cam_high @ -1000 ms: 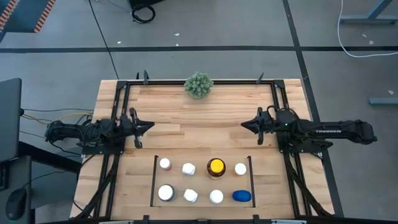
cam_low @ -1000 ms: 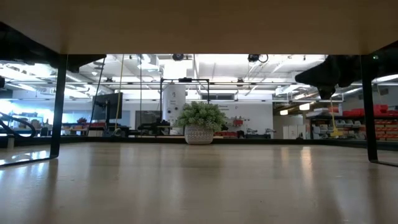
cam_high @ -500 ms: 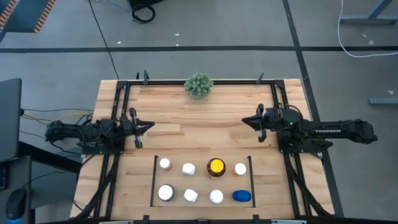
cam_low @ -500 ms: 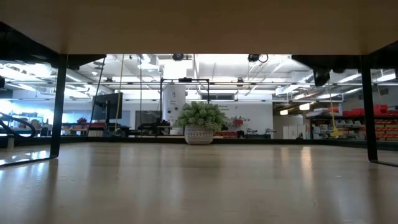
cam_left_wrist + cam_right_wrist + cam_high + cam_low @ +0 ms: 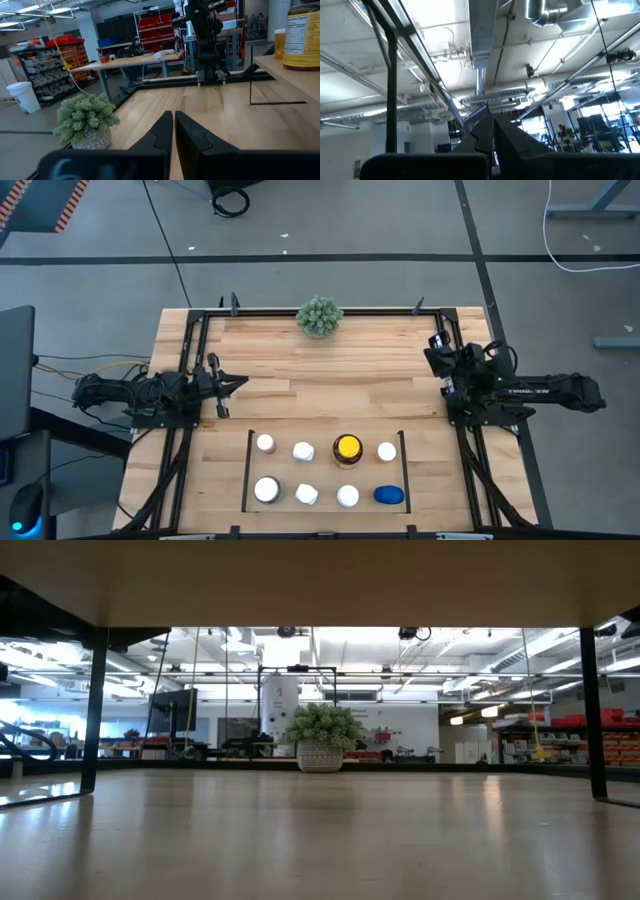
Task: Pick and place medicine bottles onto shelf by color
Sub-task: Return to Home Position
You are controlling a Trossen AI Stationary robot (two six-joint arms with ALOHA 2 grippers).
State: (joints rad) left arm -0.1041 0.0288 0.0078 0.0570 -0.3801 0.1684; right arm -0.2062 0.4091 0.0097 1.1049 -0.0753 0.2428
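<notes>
- All eight medicine bottles [image 5: 303, 451] sit inside the shelf [image 5: 247, 470], lower centre of the high view, in two rows of four and none touching
- Amber bottle [image 5: 347, 448] with the yellow cap is third from the left in the upper row; blue bottle [image 5: 389, 495] is at the lower right corner of the bay and looks to lie on its side
- Left gripper [image 5: 173, 116]: fingers pressed together, nothing between them; parked at left-middle of the high view, pointing across the table [image 5: 330, 380], well apart from the shelf
- Right gripper [image 5: 492, 121]: fingers also closed and empty; it sits at right-middle of the high view by the table's right edge, and its wrist view shows mostly ceiling, so it's tilted upward
- Plant ball [image 5: 319, 317] at top centre of the table, clear of everything
- Handling, my read: small white-capped ones are light rigid plastic with smooth round walls, so likely slippery; pinch across the body just under the cap, squarely on the diameter or they'll squirt out
- Amber one is wider and probably heavier: needs a wider opening and a grip lower on the label
- Blue one could roll if nudged; take it across its short axis from above
- Sorting looks finished, nothing left outside the bay
</notes>
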